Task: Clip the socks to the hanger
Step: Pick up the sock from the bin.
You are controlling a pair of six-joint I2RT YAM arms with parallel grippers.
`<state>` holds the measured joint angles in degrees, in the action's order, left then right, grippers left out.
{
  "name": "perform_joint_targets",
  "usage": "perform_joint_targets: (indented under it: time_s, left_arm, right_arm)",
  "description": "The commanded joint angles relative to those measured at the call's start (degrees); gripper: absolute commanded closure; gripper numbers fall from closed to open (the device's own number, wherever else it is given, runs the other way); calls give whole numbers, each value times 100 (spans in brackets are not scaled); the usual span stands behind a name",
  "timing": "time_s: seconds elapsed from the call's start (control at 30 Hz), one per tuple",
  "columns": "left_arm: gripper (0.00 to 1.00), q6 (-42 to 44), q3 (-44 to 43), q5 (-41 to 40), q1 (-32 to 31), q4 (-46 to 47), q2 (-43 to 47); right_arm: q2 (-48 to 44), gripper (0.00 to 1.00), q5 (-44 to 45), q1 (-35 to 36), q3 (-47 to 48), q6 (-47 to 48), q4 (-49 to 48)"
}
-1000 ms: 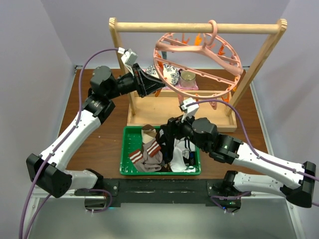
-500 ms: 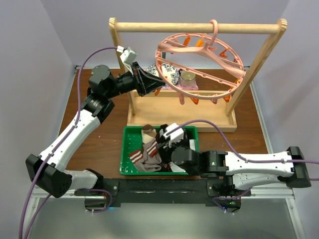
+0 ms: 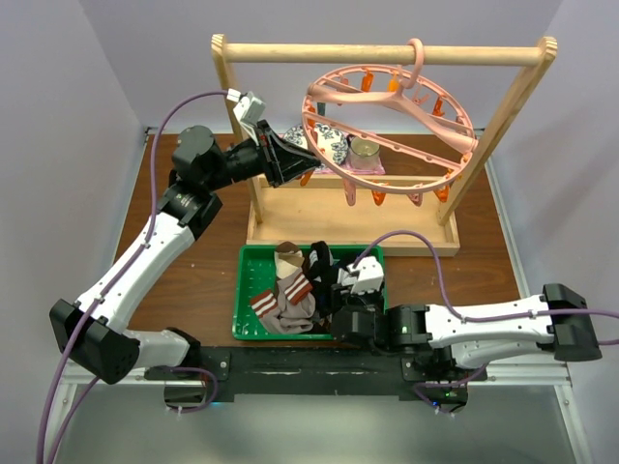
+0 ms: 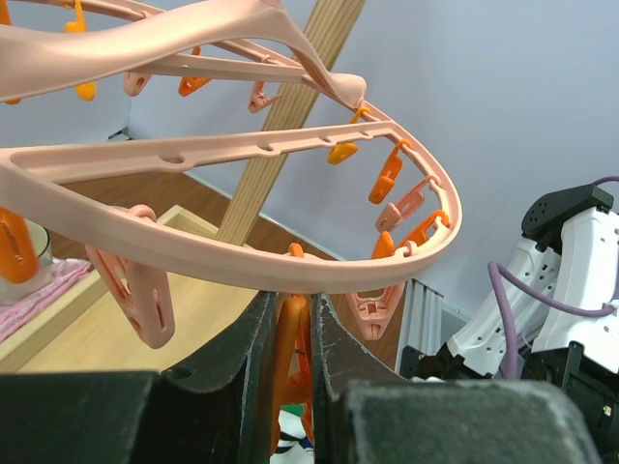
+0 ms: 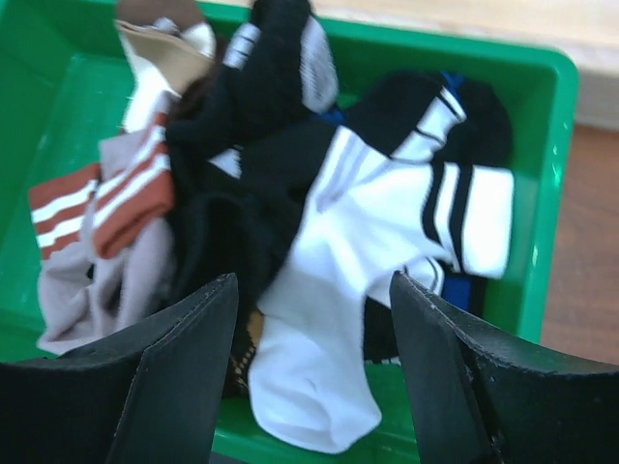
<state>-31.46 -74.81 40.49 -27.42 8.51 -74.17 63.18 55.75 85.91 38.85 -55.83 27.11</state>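
So the left end effector (image 4: pixel 290 307) is up at the hanger (image 4: pixel 193 256), with its jaws squeezed nearly together on one orange clip (image 4: pixel 290 362) that hangs under the near rim of the pink ring. That clip is the only thing between the fingers. The hanger hangs tilted by its hook from the top bar of the wooden rack (image 3: pixel 387 53), and more orange and pink clips dangle all around its rim. In the overhead view a black-and-white patterned plate (image 3: pixel 332 145) sits on the table behind the ring.

The right end effector (image 5: pixel 311 290) is low over the green tray (image 5: pixel 553 145), which sits on the bench (image 3: pixel 208 290) just in front of the rack's base. Its fingers are spread wide with nothing between them, just hovering above the pile. Right below is a white sock (image 5: pixel 329 377) with black stripes, lying partly over a black sock (image 5: pixel 266 87). Off to the left of those is a greyish sock (image 5: pixel 97 208) with rust-and-white stripes, and a brown-and-tan sock (image 5: pixel 169 53) pokes up at the tray's far end. They're all loose in the tray, heaped and overlapping.
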Motion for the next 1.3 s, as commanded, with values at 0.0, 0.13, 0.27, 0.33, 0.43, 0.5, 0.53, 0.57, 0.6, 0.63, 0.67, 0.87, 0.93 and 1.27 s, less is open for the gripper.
perform_joint_targets:
  time_s: [0.0, 0.13, 0.27, 0.33, 0.43, 0.5, 0.53, 0.57, 0.6, 0.63, 0.67, 0.87, 0.93, 1.27]
  left_arm:
    - [100, -106, -280, -6, 17, 194, 96]
    - [100, -114, -280, -6, 17, 195, 105]
    - [100, -149, -271, 20, 26, 195, 122]
    - [100, -158, -263, 38, 26, 203, 114]
    - [100, -176, -263, 29, 17, 203, 122]
    - [100, -167, -254, 20, 17, 195, 131]
    - [100, -158, -245, 20, 17, 195, 131]
    - [100, -158, -236, 12, 17, 195, 140]
    - [100, -150, -219, 12, 9, 195, 149]
    - [100, -150, -210, 3, 17, 195, 157]
    - [100, -150, -210, 11, 17, 203, 166]
    - [100, -211, -192, 38, 17, 238, 184]
    - [100, -211, -175, 29, 26, 239, 184]
    - [100, -141, -122, 12, 17, 203, 236]
  right_arm:
    - [-226, 32, 377, 84, -324, -1641, 709]
    - [-736, 34, -98, 84, -913, -1343, 14]
    - [-956, 34, -283, 75, -1213, -1255, -145]
    - [-1026, 34, -327, 84, -1239, -1054, -302]
    - [-1123, 37, -546, 75, -1336, -544, -847]
    - [-1132, 42, -687, 75, -1450, -236, -1259]
    - [-1106, 45, -784, 75, -1459, -200, -1313]
    - [-1097, 49, -828, 75, -1485, -191, -1349]
    - [-1088, 55, -837, 66, -1486, -208, -1314]
    - [-1080, 57, -837, 66, -1486, -304, -1253]
    - [-1097, 58, -846, 66, -1486, -331, -1165]
    - [-1299, 74, -750, 49, -1407, -86, -1103]
    - [-1290, 97, -714, -47, -1293, 246, -1173]
    - [-887, 100, -1004, -162, 279, 2049, -2059]
